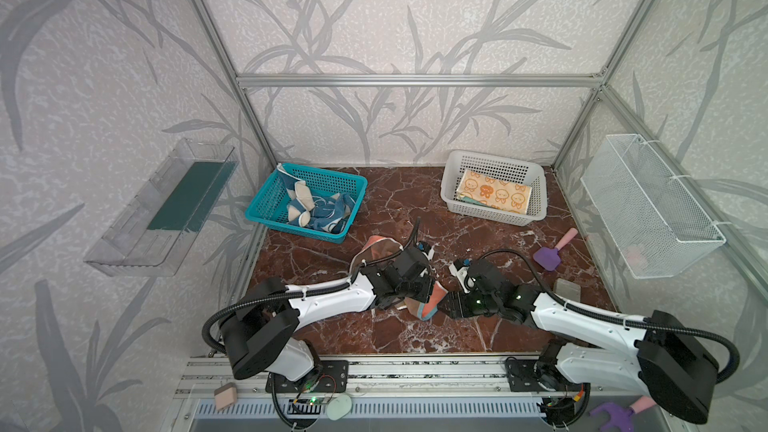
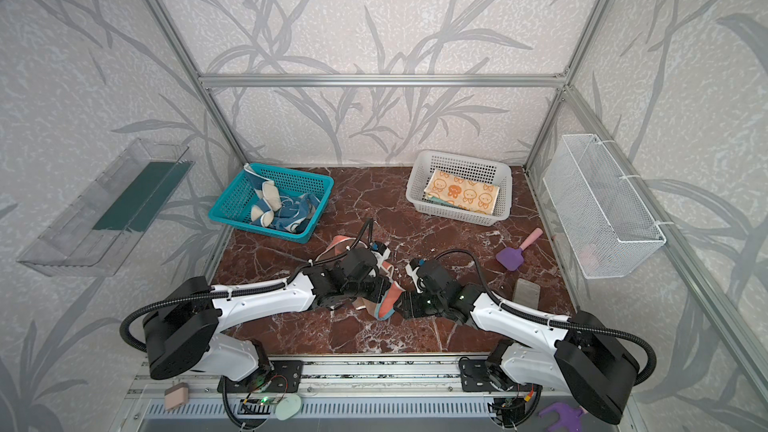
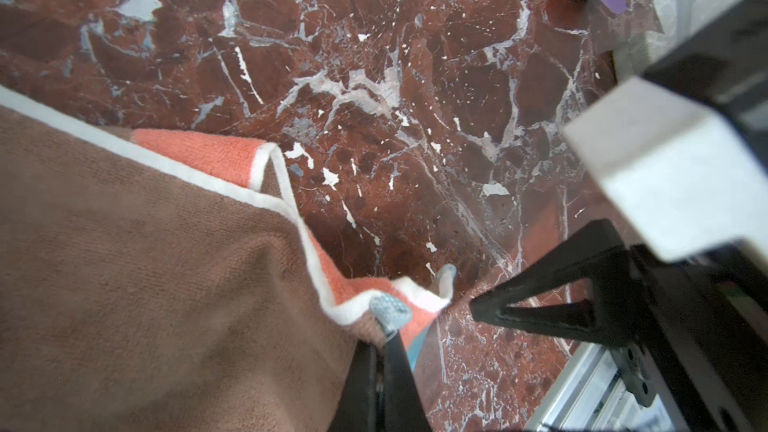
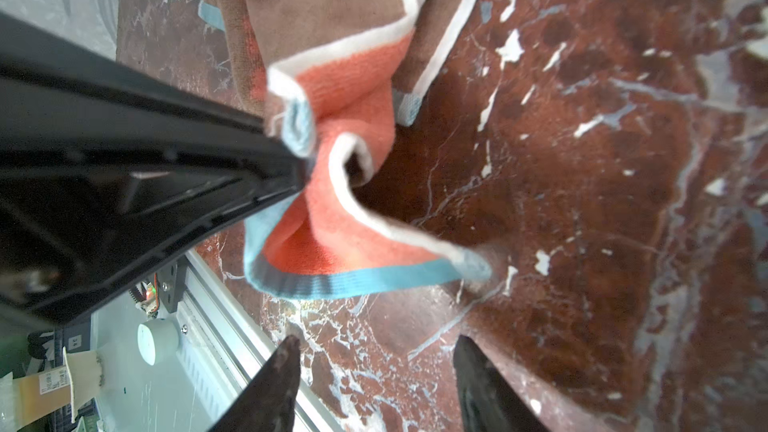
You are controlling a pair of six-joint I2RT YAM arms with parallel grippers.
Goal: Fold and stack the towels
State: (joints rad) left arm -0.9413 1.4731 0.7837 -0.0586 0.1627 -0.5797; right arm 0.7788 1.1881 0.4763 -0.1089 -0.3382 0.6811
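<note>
- Folding is under way on the coral towel [image 1: 428,306]. It's bunched mid-table and runs under the left wrist with its brown back showing, nowhere near flat.
- The left gripper [image 3: 388,326] is clenched on the blue-trimmed edge near a corner, holding that bit up off the table [image 1: 395,201].
- The right gripper [image 4: 378,351] hovers just beside the drooping hem, jaws apart, nothing in them.
- Next, I'd say, the right has to catch a second corner, and the loose blue hem in front of it looks likeliest. Then both arms pull apart to spread the cloth flat.
- Watch that hem: it curls and doubles over itself, so a pinch could take two layers.
- Elsewhere, a cream towel [image 1: 494,193] lies folded in the white basket [image 1: 494,163], and a blue-and-cream towel [image 1: 320,214] sits crumpled in the teal basket [image 1: 328,178].
- For room, there's open marble ahead, toward the baskets. The purple scoop [image 1: 547,258] and grey block [image 1: 567,289] sit off to the right, well apart.
- The front rail [image 1: 415,371] is near behind the grippers, so spreading away from it looks safest.
</note>
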